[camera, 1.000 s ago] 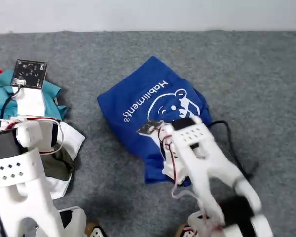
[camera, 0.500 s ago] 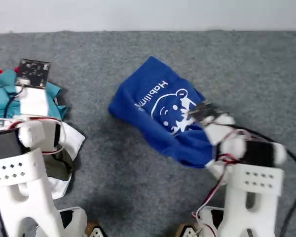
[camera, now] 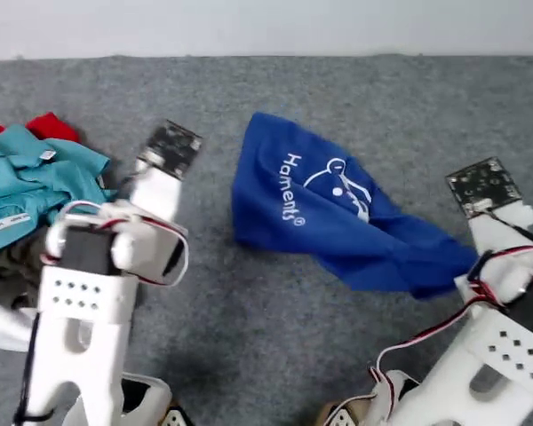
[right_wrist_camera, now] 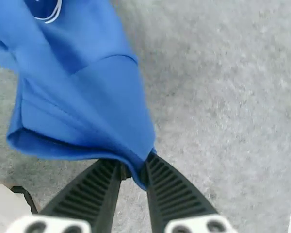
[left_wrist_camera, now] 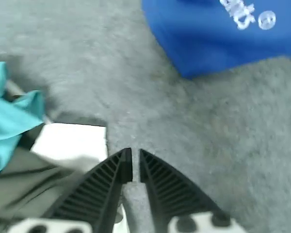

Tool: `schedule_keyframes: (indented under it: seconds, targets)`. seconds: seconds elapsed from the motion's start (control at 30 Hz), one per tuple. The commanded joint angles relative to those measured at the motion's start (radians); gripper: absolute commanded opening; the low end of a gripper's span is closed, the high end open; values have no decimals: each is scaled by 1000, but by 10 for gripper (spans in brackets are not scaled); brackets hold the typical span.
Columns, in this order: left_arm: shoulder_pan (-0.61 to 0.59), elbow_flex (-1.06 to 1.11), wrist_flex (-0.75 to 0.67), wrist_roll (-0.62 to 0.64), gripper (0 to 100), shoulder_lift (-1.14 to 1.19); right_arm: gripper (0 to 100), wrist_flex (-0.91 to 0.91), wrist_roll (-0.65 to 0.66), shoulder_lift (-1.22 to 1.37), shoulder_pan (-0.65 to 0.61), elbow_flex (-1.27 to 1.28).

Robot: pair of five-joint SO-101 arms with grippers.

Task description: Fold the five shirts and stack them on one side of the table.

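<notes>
A blue shirt [camera: 338, 213] with white print lies stretched across the middle of the grey table, one end lifted toward the right. My right gripper [right_wrist_camera: 134, 171] is shut on that end of the blue shirt [right_wrist_camera: 82, 92], and its arm [camera: 497, 266] stands at the right edge. My left gripper [left_wrist_camera: 135, 160] is shut with nothing in it, hanging over bare table between the blue shirt [left_wrist_camera: 218, 34] and the pile; its arm [camera: 151, 200] is left of centre. A pile of shirts, teal [camera: 35, 173] on top with red [camera: 51, 126] behind, sits at the far left.
A white shirt [left_wrist_camera: 70, 143] and a dark one [left_wrist_camera: 24, 187] lie at the edge of the pile under my left gripper. The grey carpet table [camera: 249, 302] reaches to a pale wall [camera: 266, 27] at the back. Open carpet lies in front and at the back right.
My right gripper has dragged the blue shirt rightward, stretching it out. My left arm has swung from over the pile toward the table's middle.
</notes>
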Motion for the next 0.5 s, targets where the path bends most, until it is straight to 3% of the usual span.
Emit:
schedule_keyframes:
  seconds: [0.0,0.23,0.47]
  targets:
    - [49,76,-84,-52,97,-11,9,-13,-3,-18,28,-6]
    - [114,160,-213,-170,158,117,9,-13,-37,-18,28,29]
    - [187,-71,-224,-203,185,479,9,10,-38,-21,30,35]
